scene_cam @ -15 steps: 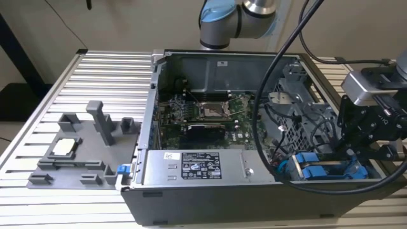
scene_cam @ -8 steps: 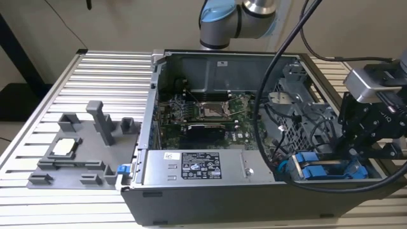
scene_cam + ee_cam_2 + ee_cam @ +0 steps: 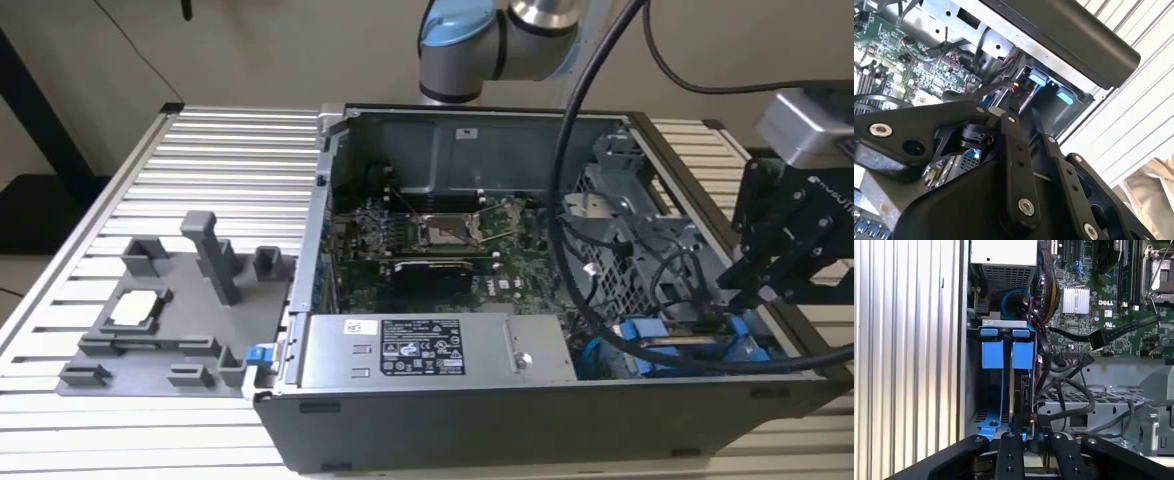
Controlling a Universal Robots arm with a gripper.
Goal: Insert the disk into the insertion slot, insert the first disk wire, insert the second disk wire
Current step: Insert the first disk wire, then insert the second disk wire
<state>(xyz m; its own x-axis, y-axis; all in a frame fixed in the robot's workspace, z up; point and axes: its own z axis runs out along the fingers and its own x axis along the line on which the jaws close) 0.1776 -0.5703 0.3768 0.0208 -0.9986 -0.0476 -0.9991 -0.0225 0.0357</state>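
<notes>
The disk (image 3: 1018, 390) stands on edge deep in the insertion slot (image 3: 974, 385), at the front corner of the open computer case. Its blue carrier tabs (image 3: 1022, 354) sit at the far end, beside a second blue carrier (image 3: 992, 354). In the exterior view the disk (image 3: 681, 342) shows as a tan strip between blue rails. My gripper (image 3: 1026, 432) is at the disk's near end with its black fingers (image 3: 1009, 445) close on either side of it. In the exterior view the gripper (image 3: 738, 300) reaches down at the case's right side. The second wrist view has the gripper (image 3: 1021, 117) pointing at the blue tabs (image 3: 1036, 77).
Loose black cables (image 3: 1074, 390) and a black flat connector (image 3: 1099, 340) hang right beside the slot, over the motherboard (image 3: 441, 240). A silver box with a sticker (image 3: 420, 350) fills the case's front. On the exterior view's left, a grey fixture (image 3: 174, 310) stands on the slatted table (image 3: 214, 150).
</notes>
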